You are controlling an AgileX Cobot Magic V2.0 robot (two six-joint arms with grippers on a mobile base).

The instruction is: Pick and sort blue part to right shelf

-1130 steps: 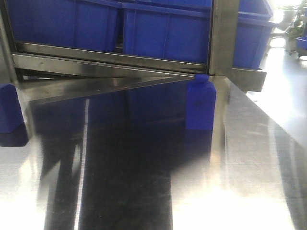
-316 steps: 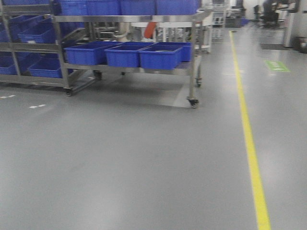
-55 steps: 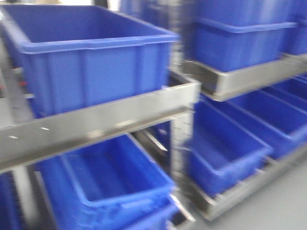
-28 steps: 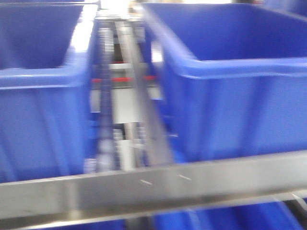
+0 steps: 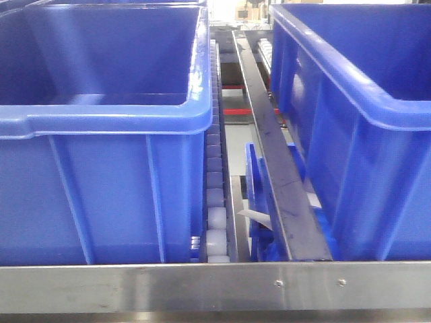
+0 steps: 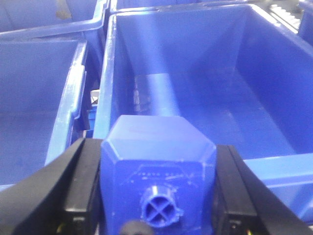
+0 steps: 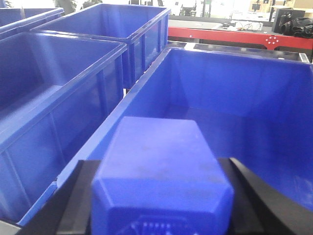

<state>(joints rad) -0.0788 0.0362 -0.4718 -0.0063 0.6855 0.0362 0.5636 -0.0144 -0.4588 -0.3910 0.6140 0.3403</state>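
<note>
Facing the right shelf [image 5: 202, 286], two bins [image 5: 101, 121] leave a narrow roller track [image 5: 214, 202] between rims. Left wrist: left fingers [image 6: 80, 191] pinch the blue part [image 6: 157, 156] over an open bin [image 6: 205, 98]. Right wrist: right fingers [image 7: 78, 203] pinch a second blue part [image 7: 161, 166] above a wide bin [image 7: 244, 88].

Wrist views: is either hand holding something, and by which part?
Both. The left hand grips a blue part across two opposite sides of its body, neck facing the camera. The right hand grips a second blue part by its sides.
</note>
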